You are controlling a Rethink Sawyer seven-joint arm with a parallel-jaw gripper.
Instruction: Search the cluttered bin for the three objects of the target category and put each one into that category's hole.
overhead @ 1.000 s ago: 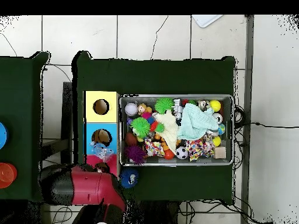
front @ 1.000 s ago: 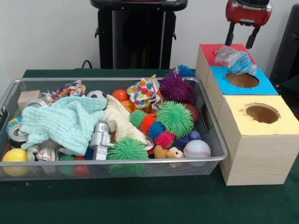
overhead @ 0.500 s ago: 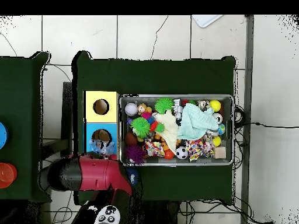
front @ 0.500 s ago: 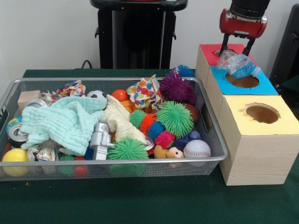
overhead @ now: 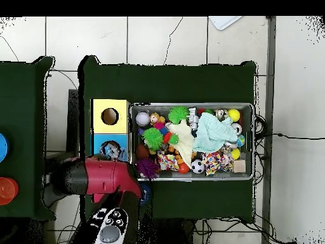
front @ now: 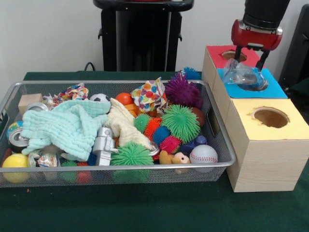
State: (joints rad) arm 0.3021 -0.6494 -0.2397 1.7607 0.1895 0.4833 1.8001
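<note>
A see-through creased plastic bottle [front: 244, 77] lies on the blue top of the wooden box, over the blue-topped hole; it also shows in the overhead view [overhead: 113, 151]. My gripper [front: 248, 67] hangs just above it, open, with one black finger on each side of the bottle's far end. The red-topped hole [front: 233, 55] is uncovered just behind the gripper. The wire mesh bin [front: 145, 167] is full of toys; no other bottle shows in it. In the overhead view my red arm [overhead: 101, 178] covers the red top.
The yellow-topped hole [front: 270, 117] is nearest the camera. The bin holds spiky balls [front: 181, 122], a mint cloth [front: 67, 126], a baseball [front: 203, 154], a silver robot toy [front: 103, 143] and cans [front: 17, 139]. The black pedestal [front: 142, 34] stands behind.
My gripper came down from above the red top to the bottle. The bottle slid from the red-blue border onto the blue-topped hole, which uncovered the red-topped hole.
</note>
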